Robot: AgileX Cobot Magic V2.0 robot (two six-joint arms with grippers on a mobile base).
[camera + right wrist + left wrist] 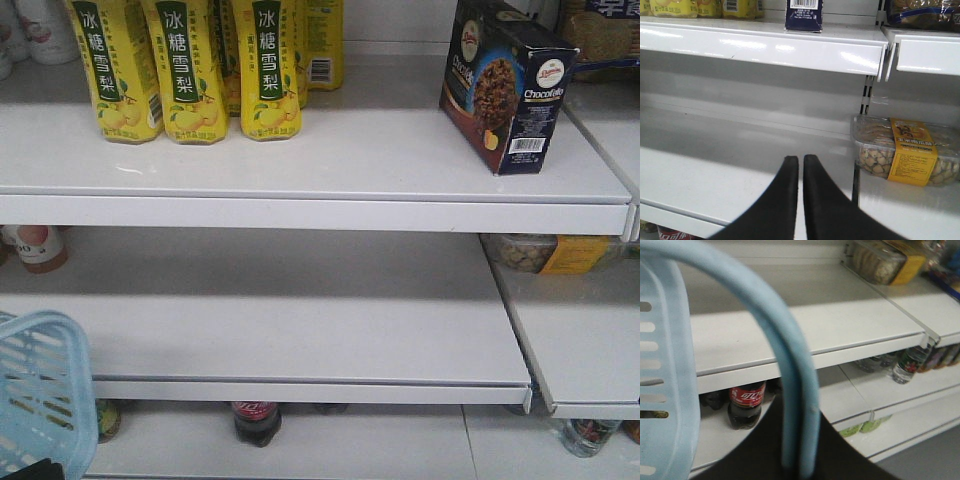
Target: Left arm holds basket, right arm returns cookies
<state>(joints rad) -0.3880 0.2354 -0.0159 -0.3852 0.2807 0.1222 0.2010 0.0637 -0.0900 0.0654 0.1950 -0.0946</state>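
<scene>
Chocofello cookie carton (508, 85): glossy navy cardboard, upright on top white shelf (400, 165), right of yellow pear-drink bottles (190, 70). Right gripper (801, 159): black tapered fingers together, empty, below carton. Slotted blue plastic basket (40, 395) cropped lower left; left gripper closed on basket handle (790, 390), holding it.

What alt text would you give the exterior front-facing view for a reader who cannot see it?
A Chocofello cookie carton stands on the right of a white top shelf, with yellow drink bottles on the left. A light blue basket shows at lower left.
</scene>
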